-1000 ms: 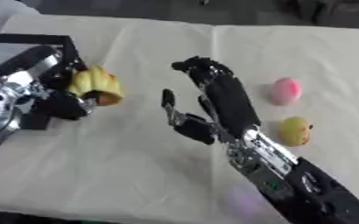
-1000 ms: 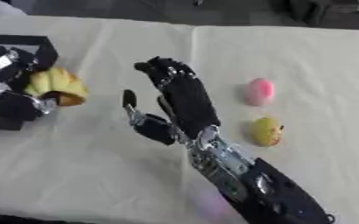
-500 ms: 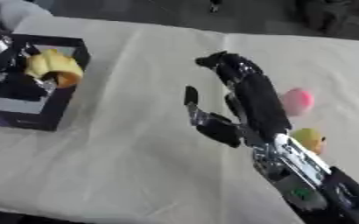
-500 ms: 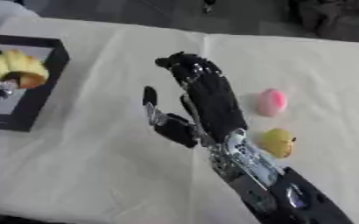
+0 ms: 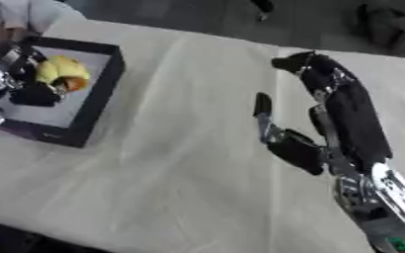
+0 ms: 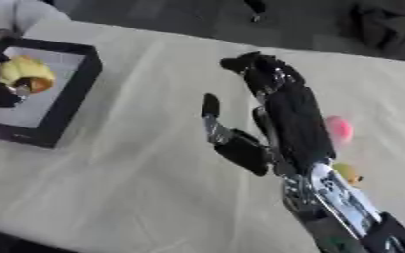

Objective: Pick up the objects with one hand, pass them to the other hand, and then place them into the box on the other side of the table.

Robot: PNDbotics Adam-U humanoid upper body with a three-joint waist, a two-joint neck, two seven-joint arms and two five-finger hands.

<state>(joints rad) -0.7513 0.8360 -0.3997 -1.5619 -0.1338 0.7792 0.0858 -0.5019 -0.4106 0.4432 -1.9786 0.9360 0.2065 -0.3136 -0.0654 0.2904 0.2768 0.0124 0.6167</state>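
So the yellow fruit [image 5: 60, 73], some lumpy thing with an orange-brown patch on 1 side, is sitting in the left hand [image 5: 20, 81], right over the black box [image 5: 95, 106]. The hand's dark fingers are curled round the underside and near side of the fruit, so it's gripped, not just resting there. Can't tell if the fruit touches the pale floor of the box or hangs just above it, it's blurry there.

The box itself is a shallow black-walled tray with a light grey inside, over at the far left of the cream tablecloth [image 5: 171, 163].

Well to the right of the box, the right hand [image 6: 279, 111] is up over the middle of the cloth, holding nothing. Its fingers are close together and curved over to the left, towards the box, tips bent a little at the far end, and the thumb [image 6: 211, 111] sticks out apart from them on the side facing the box.

Further right again, on the far side of that hand from the box, there's a pink round thing [image 6: 339, 129] on the cloth, and just nearer the robot a small yellow thing [image 6: 347, 172], partly hidden behind the forearm. Those 2 lie close together but not touching
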